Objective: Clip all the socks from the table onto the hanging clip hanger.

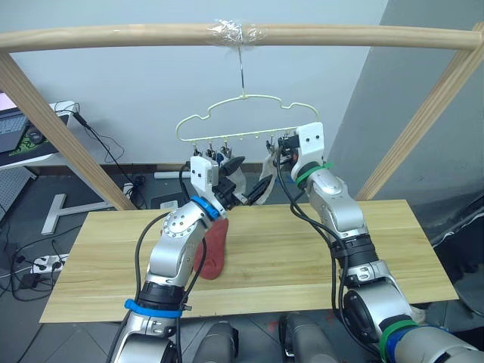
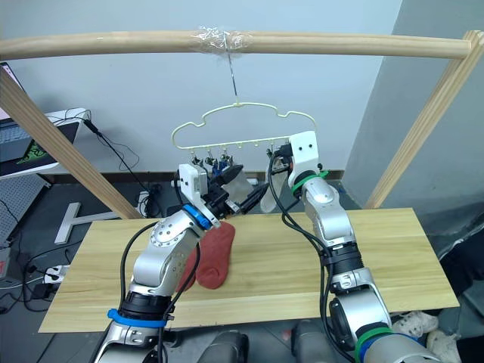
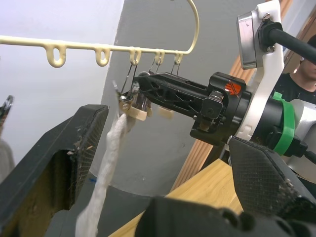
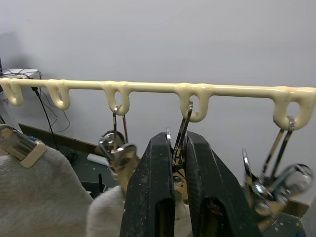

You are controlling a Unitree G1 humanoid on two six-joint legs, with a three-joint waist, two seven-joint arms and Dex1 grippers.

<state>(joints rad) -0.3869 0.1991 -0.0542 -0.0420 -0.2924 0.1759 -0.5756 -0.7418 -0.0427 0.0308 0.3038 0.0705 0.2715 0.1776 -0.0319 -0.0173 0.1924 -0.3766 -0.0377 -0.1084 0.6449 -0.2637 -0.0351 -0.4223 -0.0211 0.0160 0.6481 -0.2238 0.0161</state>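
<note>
From our head camera, the clip hanger (image 1: 246,121) hangs from the wooden bar (image 1: 113,34) above the worktop (image 1: 302,257), where a rust-red sock (image 2: 215,257) lies beneath our left arm. In our left wrist view the left claw (image 3: 163,168) is spread wide around a hanging light grey sock (image 3: 106,168). In our right wrist view the right claw (image 4: 180,163) is clenched on a metal clip (image 4: 181,143) under the hanger's rail.

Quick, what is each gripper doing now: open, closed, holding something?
Left gripper: open, fingers either side of a grey sock hanging from a clip.
Right gripper: shut on a clip of the hanger.
</note>
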